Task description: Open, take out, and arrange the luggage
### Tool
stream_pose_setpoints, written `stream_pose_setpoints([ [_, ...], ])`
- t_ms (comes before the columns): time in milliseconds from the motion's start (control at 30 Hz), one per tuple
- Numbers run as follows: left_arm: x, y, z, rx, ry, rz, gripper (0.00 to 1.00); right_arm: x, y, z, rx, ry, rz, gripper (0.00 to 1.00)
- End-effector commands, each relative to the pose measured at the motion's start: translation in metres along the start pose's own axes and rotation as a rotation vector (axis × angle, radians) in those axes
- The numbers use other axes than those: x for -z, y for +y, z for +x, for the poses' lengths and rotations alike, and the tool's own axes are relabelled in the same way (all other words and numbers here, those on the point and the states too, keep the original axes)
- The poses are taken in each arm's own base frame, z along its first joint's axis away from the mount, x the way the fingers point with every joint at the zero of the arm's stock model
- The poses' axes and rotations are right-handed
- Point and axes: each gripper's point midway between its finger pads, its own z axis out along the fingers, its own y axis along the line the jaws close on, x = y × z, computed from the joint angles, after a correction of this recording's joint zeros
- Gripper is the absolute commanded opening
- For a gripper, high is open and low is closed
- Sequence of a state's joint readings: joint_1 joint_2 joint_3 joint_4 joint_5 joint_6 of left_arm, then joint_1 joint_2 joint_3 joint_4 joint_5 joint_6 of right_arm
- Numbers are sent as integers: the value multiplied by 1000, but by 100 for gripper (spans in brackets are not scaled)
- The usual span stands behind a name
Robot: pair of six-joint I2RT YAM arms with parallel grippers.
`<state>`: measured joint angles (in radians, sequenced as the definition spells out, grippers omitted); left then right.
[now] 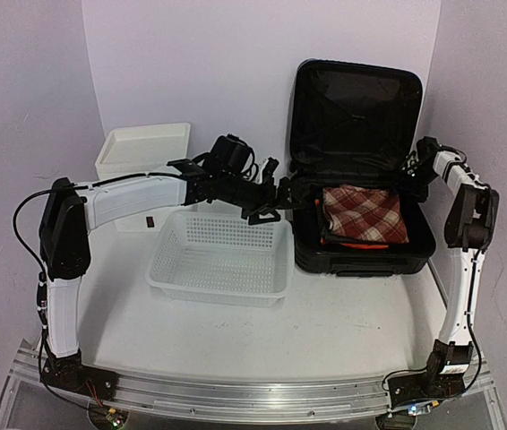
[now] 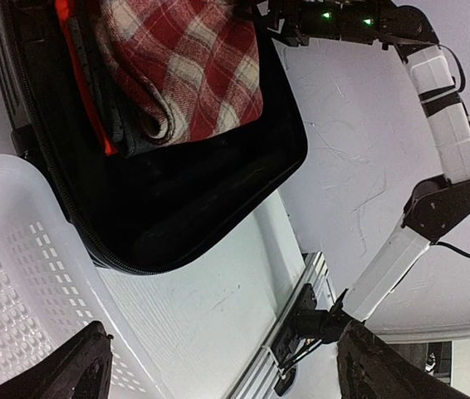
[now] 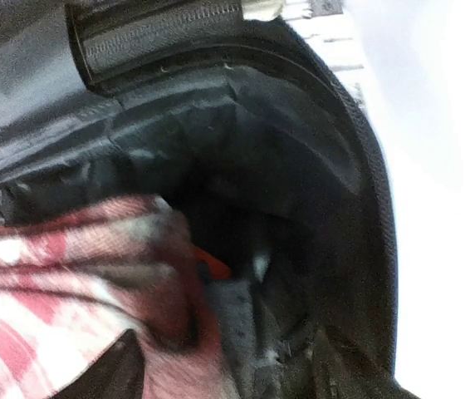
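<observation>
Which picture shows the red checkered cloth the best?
The top view: the whole checkered cloth shows, folded inside the open suitcase. The left wrist view shows it bigger but cut off at the top. The right wrist view shows only a blurry part.

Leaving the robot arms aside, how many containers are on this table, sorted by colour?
Black: 1, the luggage, lid up
White: 2, the perforated basket and the box
Total: 3
</observation>
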<state>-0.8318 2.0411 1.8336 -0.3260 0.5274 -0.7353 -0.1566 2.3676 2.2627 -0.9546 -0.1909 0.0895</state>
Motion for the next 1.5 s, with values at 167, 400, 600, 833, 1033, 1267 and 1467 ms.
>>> stream_pose_setpoints([
  [167,44,-15,-23,-135,-90,-12,96,123,44,21,469,-51,39,95],
  [400,45,-14,-15,-154,-65,-2,96,121,160,114,1238,-41,-296,98],
  [600,54,-9,-11,-157,-62,-8,96,107,201,152,1527,-73,-454,81],
  [833,69,0,-12,-149,-84,-18,96,75,210,181,1669,-36,-445,80],
  [1033,72,3,-12,-112,-79,6,96,44,214,178,1733,-81,-352,66],
  [1267,73,5,-13,-98,-85,10,95,20,208,172,1765,-86,-259,67],
  [1467,73,4,-15,-90,-87,14,95,-1,205,165,1784,-135,-154,70],
])
